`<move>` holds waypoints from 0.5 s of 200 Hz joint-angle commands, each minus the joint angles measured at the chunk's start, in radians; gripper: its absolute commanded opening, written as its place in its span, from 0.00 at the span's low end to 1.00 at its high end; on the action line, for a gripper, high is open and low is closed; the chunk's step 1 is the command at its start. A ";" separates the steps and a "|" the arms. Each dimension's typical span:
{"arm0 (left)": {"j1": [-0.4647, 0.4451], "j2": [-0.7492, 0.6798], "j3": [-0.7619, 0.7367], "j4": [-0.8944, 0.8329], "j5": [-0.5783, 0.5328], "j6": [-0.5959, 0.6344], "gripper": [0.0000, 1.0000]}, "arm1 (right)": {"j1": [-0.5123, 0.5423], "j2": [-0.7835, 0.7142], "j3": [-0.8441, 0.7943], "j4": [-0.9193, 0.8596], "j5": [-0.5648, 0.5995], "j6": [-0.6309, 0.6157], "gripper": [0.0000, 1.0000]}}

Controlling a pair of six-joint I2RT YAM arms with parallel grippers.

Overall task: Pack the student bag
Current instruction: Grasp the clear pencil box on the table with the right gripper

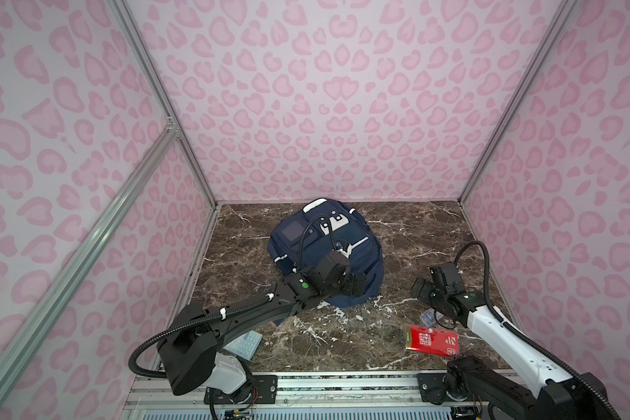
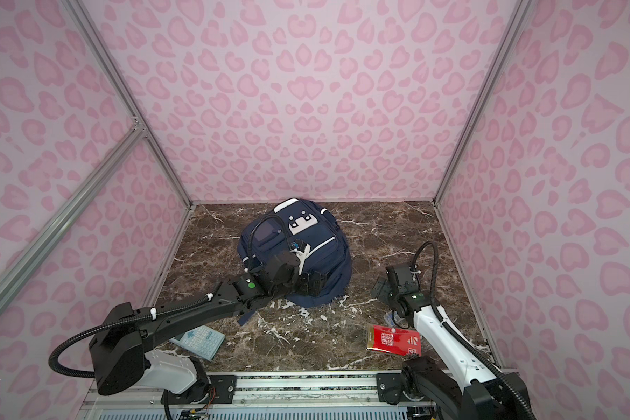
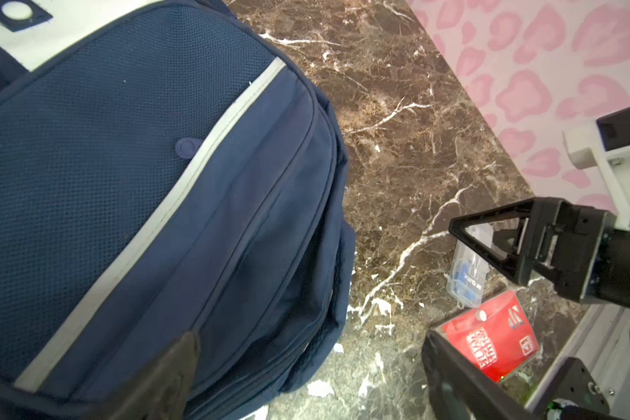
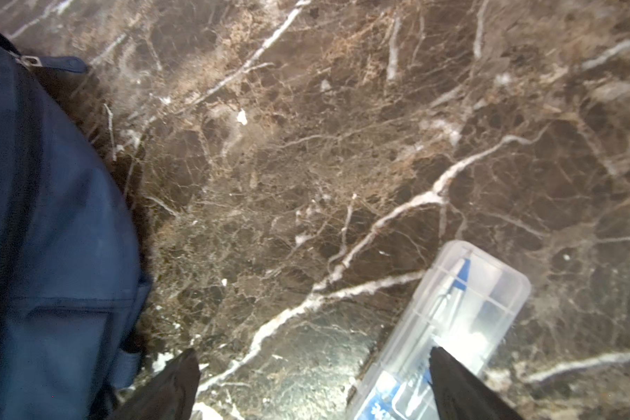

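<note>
Wide open, empty: left end effector (image 3: 314, 365), right end effector (image 4: 313, 378)

The navy student bag (image 1: 366, 260) lies front-up toward the back of the marble table (image 1: 426, 232), white stripes and grey window pocket showing.
</note>
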 commanded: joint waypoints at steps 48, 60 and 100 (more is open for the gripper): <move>-0.008 -0.114 -0.092 -0.040 -0.056 0.027 0.98 | -0.132 0.025 -0.112 0.017 0.045 -0.038 0.98; -0.008 -0.111 -0.089 -0.042 -0.072 0.037 0.98 | -0.134 0.046 -0.116 0.057 0.028 -0.058 0.95; -0.006 -0.009 0.012 -0.116 -0.200 0.118 0.99 | -0.130 0.213 -0.049 0.087 -0.087 -0.135 0.74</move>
